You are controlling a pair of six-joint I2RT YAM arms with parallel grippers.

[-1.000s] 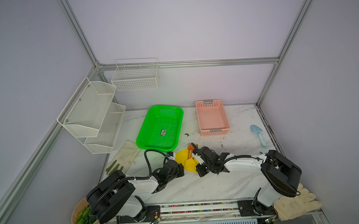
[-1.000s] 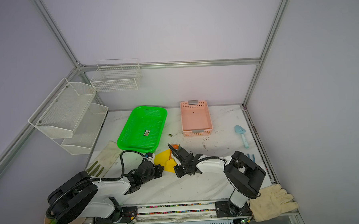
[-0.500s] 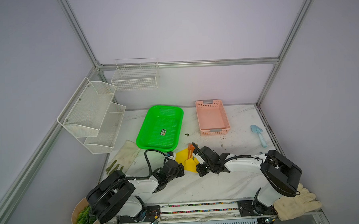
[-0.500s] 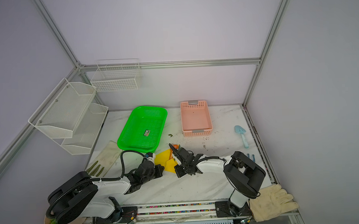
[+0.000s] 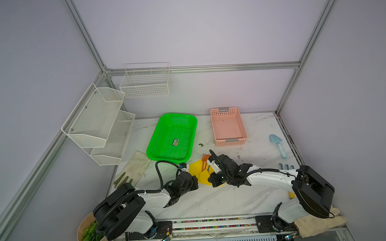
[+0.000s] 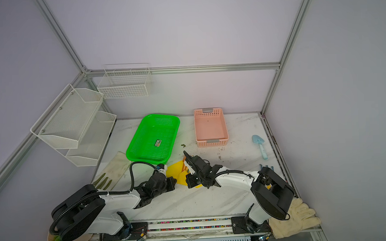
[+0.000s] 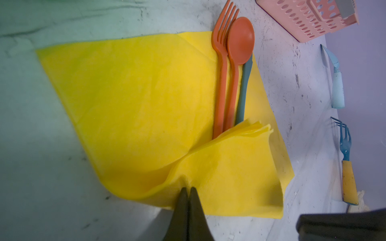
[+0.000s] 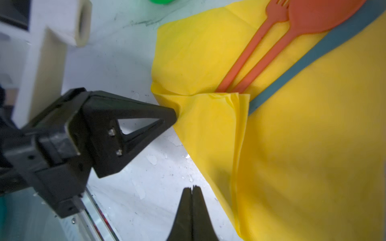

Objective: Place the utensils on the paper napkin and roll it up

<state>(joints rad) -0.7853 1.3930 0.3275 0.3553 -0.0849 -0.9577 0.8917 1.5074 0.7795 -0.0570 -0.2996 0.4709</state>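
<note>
- While the napkin (image 7: pixel 135 94) is lying on the counter (image 5: pixel 213 200) just in front of the green tray (image 5: pixel 172 137), the left pincer (image 7: pixel 188 191) is pinching it, with its jaws pressed together on a raised crease at one edge.
- The fork (image 7: pixel 222 52), spoon (image 7: pixel 240 41) and teal piece (image 7: pixel 245 83) are lying side by side, touching, along one side of the napkin. The tines and bowl are reaching past its edge toward the pink basket (image 7: pixel 309 20).
- One napkin corner is lying folded over the three handle ends.
- The right pincer (image 8: pixel 192 188) is hanging over bare counter just beside the napkin's edge, with its jaws fully closed and gripping nothing.
- Seen from the right wrist, the left pincer's tip is meeting the folded corner.
</note>
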